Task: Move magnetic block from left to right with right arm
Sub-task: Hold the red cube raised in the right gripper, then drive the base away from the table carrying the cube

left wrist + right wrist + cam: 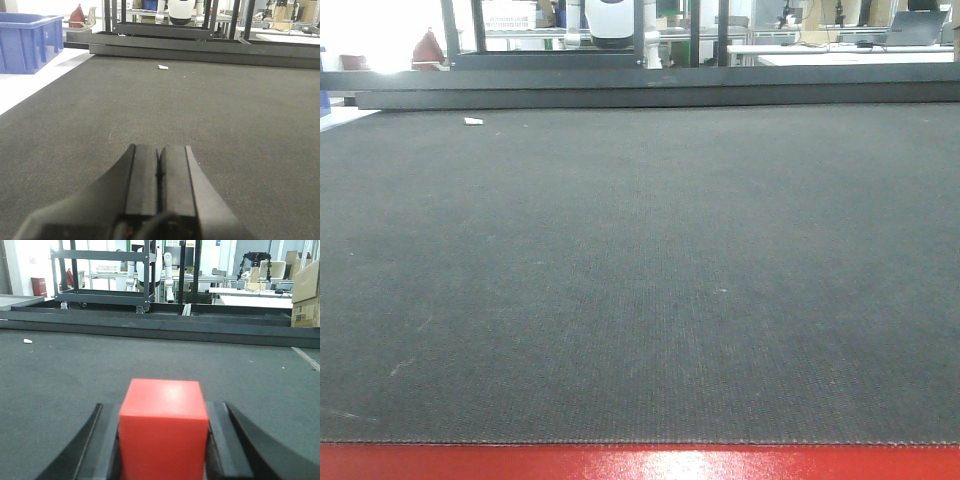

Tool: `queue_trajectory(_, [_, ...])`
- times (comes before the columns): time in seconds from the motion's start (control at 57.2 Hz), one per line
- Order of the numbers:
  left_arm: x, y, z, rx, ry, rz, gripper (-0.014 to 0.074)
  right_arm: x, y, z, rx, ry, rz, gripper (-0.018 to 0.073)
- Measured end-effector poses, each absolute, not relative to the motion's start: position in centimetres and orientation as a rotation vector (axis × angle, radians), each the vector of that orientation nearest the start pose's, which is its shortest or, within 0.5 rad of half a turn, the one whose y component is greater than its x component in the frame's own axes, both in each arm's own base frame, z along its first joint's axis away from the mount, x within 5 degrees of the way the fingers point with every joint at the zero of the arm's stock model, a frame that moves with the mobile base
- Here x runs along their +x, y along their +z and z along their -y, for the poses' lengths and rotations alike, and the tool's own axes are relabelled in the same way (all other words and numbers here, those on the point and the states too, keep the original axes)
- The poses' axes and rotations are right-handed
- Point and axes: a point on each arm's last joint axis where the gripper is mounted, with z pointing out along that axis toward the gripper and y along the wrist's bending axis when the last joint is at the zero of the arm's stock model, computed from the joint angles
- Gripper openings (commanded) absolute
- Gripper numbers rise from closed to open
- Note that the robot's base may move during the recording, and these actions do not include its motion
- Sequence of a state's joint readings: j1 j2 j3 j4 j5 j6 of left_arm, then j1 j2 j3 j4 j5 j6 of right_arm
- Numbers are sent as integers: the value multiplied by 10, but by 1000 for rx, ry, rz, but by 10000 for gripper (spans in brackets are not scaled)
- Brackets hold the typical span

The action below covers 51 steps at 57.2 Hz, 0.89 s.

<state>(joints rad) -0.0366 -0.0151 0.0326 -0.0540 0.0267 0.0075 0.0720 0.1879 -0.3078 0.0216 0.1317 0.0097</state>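
The magnetic block (pixel 164 430), a bright red cube, fills the gap between the two black fingers of my right gripper (pixel 162 407) in the right wrist view. Both pads press flat against its sides, so the gripper is shut on it, high over the dark mat (pixel 75 375). In the left wrist view my left gripper (pixel 160 147) hovers over the mat (pixel 225 115), its two pads pressed together with nothing between them. The front view shows only the mat (pixel 640 270), with no gripper and no block in it.
A blue plastic crate (pixel 27 42) stands off the mat at the far left. A small white scrap (pixel 163 67) lies near the mat's far edge. Black metal rails (pixel 640 90) run along the back. A red strip (pixel 640 462) borders the near edge.
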Motion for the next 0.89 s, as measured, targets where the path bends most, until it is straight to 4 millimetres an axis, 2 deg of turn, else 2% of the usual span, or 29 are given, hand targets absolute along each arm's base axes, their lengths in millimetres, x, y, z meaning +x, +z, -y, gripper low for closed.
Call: queue_trajectory(0.892, [57,201,2,-6,-67,-1528,-126,61,294,-5,-33,85,-1496,334])
